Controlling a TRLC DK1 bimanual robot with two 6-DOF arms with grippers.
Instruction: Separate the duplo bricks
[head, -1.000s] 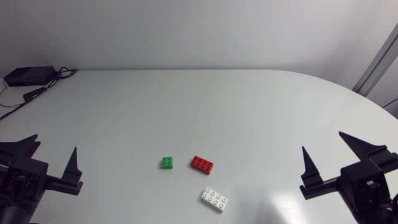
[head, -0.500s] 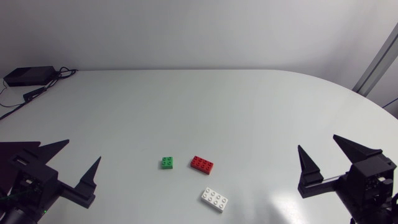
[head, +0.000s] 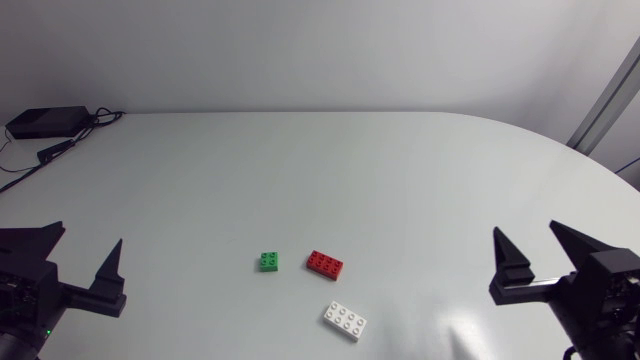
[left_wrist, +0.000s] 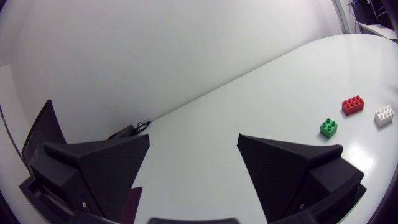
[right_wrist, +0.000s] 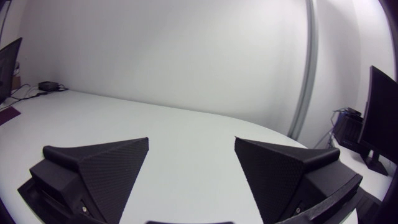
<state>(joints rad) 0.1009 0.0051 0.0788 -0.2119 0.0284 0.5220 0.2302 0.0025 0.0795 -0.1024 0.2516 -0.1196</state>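
Bricks: green (head: 269, 261), red (head: 325, 264), white (head: 344, 320) are lying apart mid-table.
Reach: your left gripper (head: 87, 237) is sitting nearest green, right gripper (head: 526, 230) nearest white.
Jaws: both are gaping, empty.

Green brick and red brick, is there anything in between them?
Nothing. Only a bare strip of table separates the green brick from the red brick; they don't touch. The head view shows it best, the left wrist view too.

Left pincer (head: 86, 242) low at the left side, fingers spread wide, right pincer (head: 527, 238) opposite, likewise spread
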